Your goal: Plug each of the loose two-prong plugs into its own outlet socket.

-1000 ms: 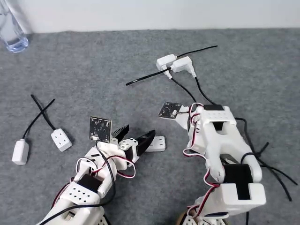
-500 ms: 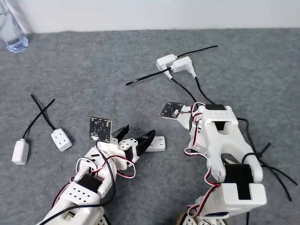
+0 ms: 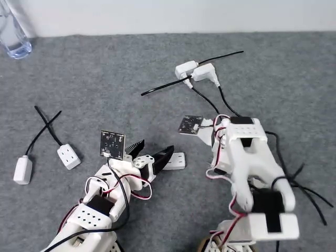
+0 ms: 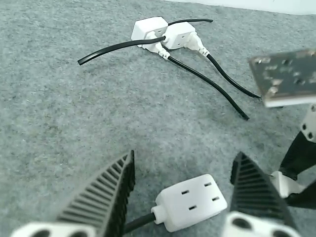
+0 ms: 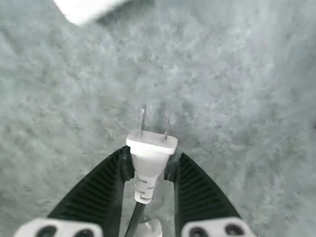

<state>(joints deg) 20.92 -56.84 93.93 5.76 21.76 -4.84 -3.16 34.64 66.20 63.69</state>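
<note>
- We begin with the surface: a grey, nubbly carpet (image 3: 105, 84) covers the whole table, and both arms stand on its near edge.
- The left gripper (image 3: 156, 149) lies low over the carpet with its fingers spread wide. A white socket block (image 4: 190, 201) lies on the carpet between them, its slotted face up and a dark cord leaving its end (we cannot tell whether it touches either finger).
- The right arm (image 3: 244, 152) rises just beside it. From the high view its white body covers what it carries.
- From the right wrist we see the right gripper (image 5: 152, 158) pinching a white two-prong plug (image 5: 150, 144) by its body. The prongs point away from the fingers over bare carpet, and its cord runs back between them.
- Well off to the left side lie a second socket block (image 3: 68, 156) and a third one on its side, apart from each other, their black cords crossing farther back.
- Beyond the grippers we find two white socket blocks side by side, each with a plug in it. The left wrist view shows their black cords (image 4: 207, 79) trailing across the carpet towards the arms.
- Farthest off, a pale wall (image 3: 173, 16) bounds the carpet, with a clear glass vessel (image 3: 13, 37) in the left corner.
</note>
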